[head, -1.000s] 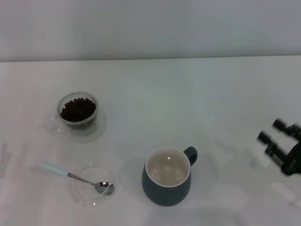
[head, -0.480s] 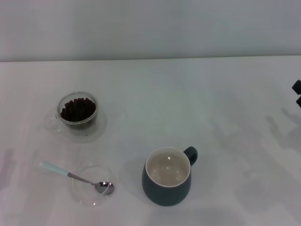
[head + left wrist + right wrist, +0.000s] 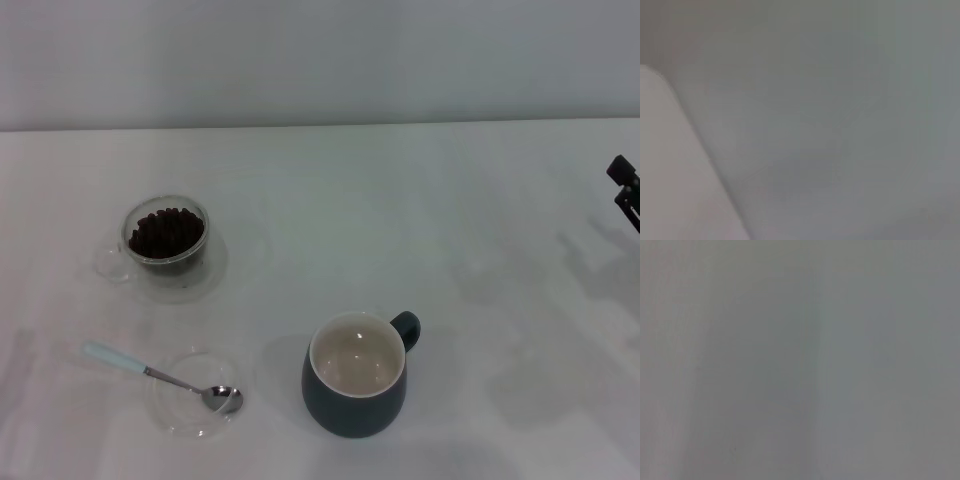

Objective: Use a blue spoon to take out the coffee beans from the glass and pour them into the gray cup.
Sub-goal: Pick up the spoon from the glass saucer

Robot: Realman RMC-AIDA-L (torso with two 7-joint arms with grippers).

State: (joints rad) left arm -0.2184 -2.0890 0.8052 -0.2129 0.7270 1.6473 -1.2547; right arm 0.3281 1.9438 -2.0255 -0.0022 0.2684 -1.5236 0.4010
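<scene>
Whether the fingers of the right gripper (image 3: 625,185), a dark tip at the table's (image 3: 420,210) 3 o'clock edge, are wide or narrow cannot be told. The blue spoon (image 3: 160,376) lies at 8 o'clock, bowl in a clear dish (image 3: 180,418). The glass (image 3: 165,237) of coffee beans (image 3: 166,233) stands at 10 o'clock, the gray cup (image 3: 357,374) at 6.

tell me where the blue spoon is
In the head view, the blue spoon lies front-left, bowl resting in the clear dish, below the glass, left of the gray cup.

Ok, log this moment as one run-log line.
stage: spoon not yet picked up | blue spoon: bowl in clear dish | coffee beans: in glass | gray cup: empty | right gripper: at right edge
</scene>
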